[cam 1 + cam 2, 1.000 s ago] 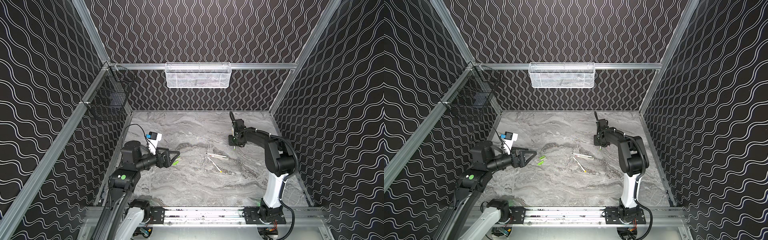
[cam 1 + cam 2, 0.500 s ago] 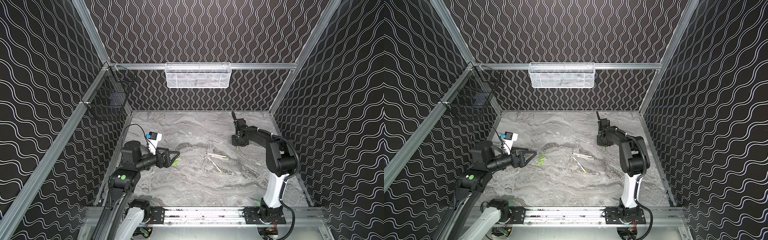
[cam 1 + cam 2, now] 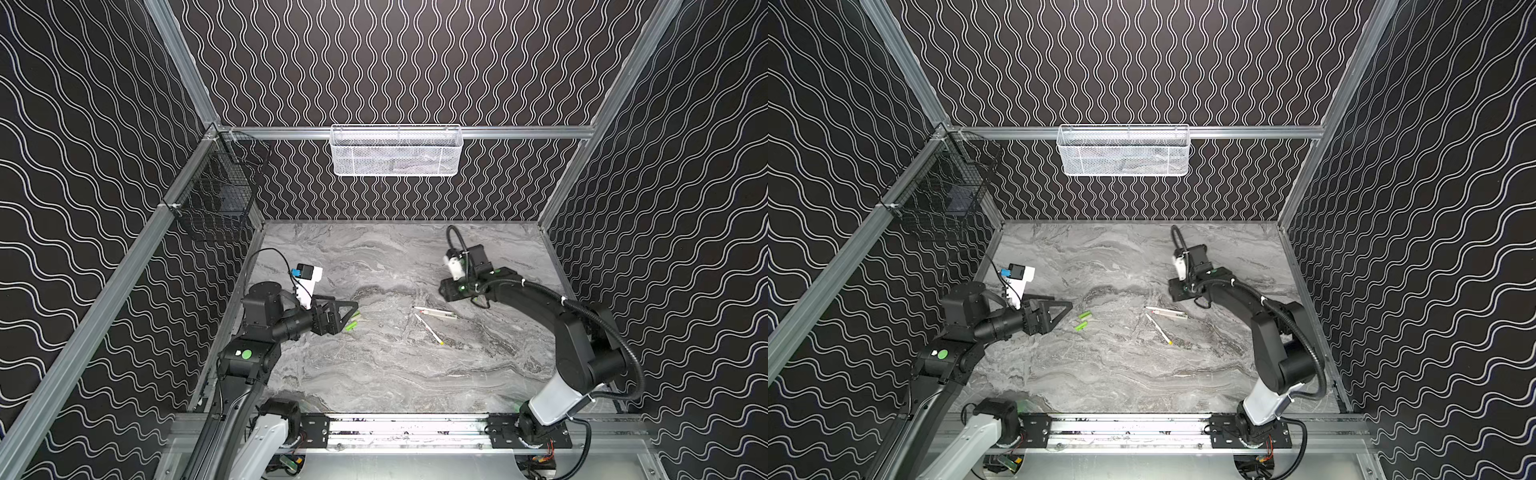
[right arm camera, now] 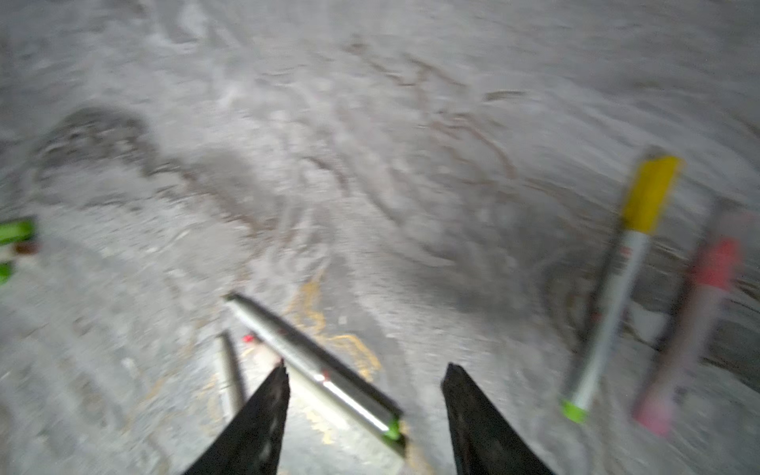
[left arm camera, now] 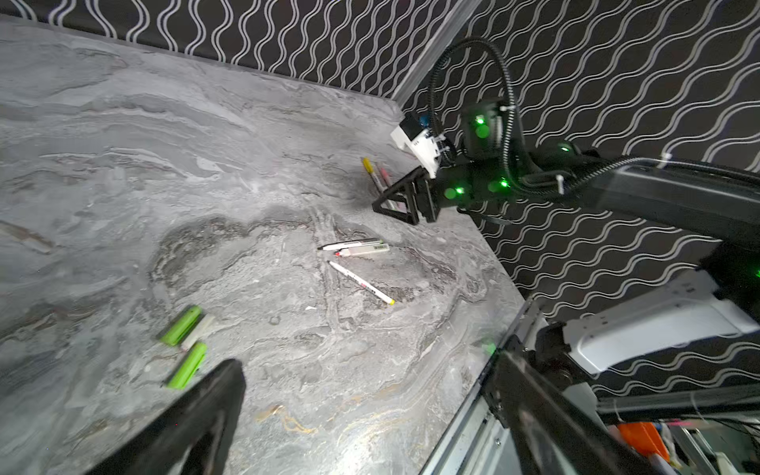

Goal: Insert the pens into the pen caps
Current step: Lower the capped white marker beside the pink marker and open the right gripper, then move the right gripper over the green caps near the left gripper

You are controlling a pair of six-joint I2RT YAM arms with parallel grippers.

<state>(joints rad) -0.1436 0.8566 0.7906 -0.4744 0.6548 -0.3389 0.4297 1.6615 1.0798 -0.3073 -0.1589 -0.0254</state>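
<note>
Three uncapped white pens lie mid-table: two side by side [image 3: 434, 312] and one angled [image 3: 428, 328]. My right gripper [image 3: 446, 291] hovers just behind them. In the right wrist view it [image 4: 366, 370] is open, and a green-ended pen [image 4: 316, 362] lies on the table below the jaws. A yellow-capped pen [image 4: 608, 296] and a pink-capped pen [image 4: 691, 329] lie beside it. Two lime green pen caps [image 3: 1086, 315] [image 3: 1081, 326] sit just ahead of my left gripper [image 3: 1065, 309], which is open and empty. A pale cap [image 5: 199, 331] lies between them.
A white mesh basket [image 3: 395, 151] hangs on the back wall and a black wire basket [image 3: 216, 195] on the left wall. Patterned walls close in three sides. An aluminium rail [image 3: 407, 428] runs along the front edge of the marble table [image 3: 374, 374].
My right gripper's jaws have opened from shut, and it has swung from the back right toward the loose pens in the middle. The left arm has not moved.
</note>
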